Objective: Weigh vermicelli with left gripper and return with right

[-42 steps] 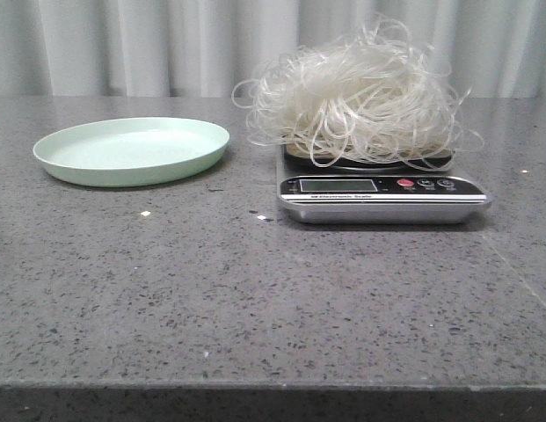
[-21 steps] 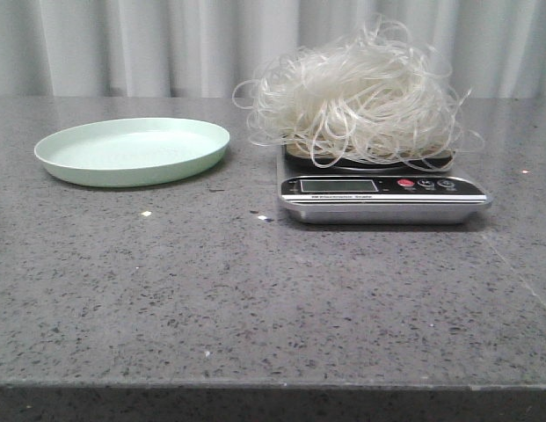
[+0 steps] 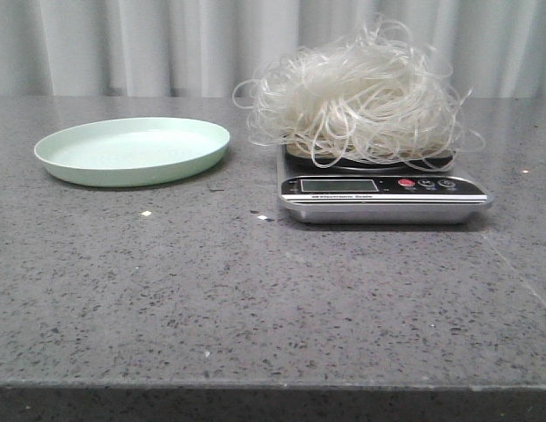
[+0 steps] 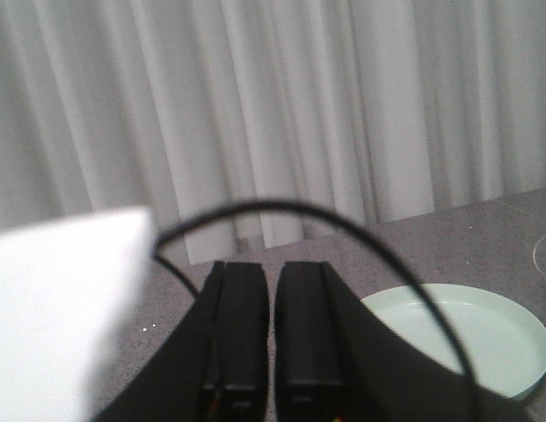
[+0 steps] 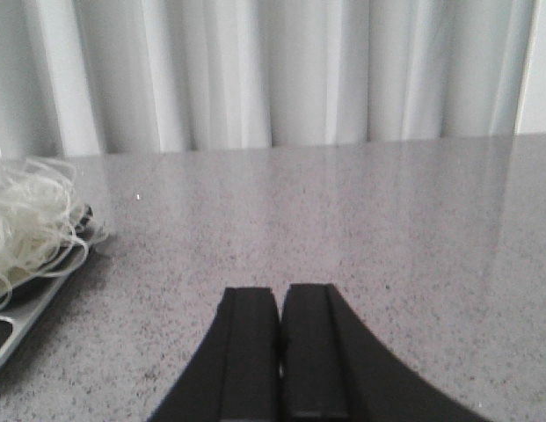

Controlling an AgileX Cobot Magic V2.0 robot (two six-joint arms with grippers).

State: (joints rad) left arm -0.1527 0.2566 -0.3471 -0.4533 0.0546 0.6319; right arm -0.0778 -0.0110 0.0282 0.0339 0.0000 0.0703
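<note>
The vermicelli (image 3: 356, 98) is a fluffy whitish tangle piled on the kitchen scale (image 3: 382, 195), right of centre in the front view; its edge (image 5: 26, 220) also shows in the right wrist view. The pale green plate (image 3: 132, 150) lies bare to the left and also shows in the left wrist view (image 4: 466, 338). Neither arm appears in the front view. My left gripper (image 4: 273, 268) is shut with nothing between its fingers. My right gripper (image 5: 280, 292) is shut and bare too, over the table beside the scale (image 5: 26, 303).
A grey speckled table (image 3: 255, 290) carries everything, with white curtains behind. Small white crumbs (image 3: 146, 213) lie in front of the plate. A black cable (image 4: 325, 215) loops over the left gripper, and a blurred white shape (image 4: 53, 316) fills one side of that view.
</note>
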